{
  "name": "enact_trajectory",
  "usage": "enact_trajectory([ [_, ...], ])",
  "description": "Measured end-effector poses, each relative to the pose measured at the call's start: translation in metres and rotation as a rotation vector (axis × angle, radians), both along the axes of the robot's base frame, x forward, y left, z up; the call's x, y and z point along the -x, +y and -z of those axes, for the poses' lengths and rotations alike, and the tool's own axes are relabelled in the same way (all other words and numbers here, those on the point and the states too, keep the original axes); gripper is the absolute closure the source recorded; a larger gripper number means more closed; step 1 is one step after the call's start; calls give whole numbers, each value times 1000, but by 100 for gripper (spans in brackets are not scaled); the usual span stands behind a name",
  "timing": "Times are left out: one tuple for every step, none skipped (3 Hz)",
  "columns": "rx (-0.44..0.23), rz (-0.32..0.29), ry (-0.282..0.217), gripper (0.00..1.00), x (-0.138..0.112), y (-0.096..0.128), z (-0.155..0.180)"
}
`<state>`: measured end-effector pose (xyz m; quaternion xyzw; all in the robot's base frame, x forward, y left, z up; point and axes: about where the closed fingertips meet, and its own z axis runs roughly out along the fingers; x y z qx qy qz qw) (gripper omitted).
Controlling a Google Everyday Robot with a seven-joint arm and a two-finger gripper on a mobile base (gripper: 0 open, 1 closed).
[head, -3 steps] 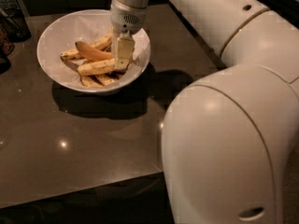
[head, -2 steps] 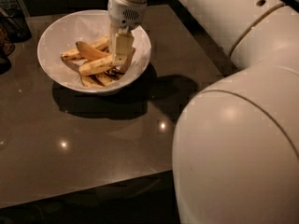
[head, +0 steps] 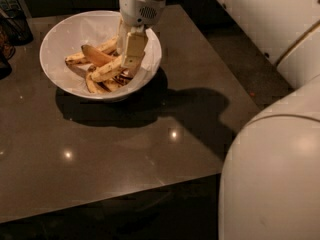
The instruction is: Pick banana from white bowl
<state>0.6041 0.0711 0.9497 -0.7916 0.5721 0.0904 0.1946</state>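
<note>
Gripping banana [head: 106, 71] at its right end | tool [head: 129, 63] clenched on it; inside white bowl [head: 52, 41]

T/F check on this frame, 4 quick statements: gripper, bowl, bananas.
1. The gripper is down inside the white bowl. True.
2. The white bowl holds only one banana. False: it holds several, among them a darker curved banana.
3. The white bowl sits on a dark table. True.
4. The banana lies on the table outside the bowl. False: it is in the bowl on the pile, right at the gripper.
</note>
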Motion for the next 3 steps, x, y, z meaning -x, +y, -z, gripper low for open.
enact_trajectory([
  [-2, -1, -2, 100, 0, 0, 0],
  [-45, -40, -19, 100, 10, 6, -18],
  [-64, -68, -31, 100, 15, 12, -32],
])
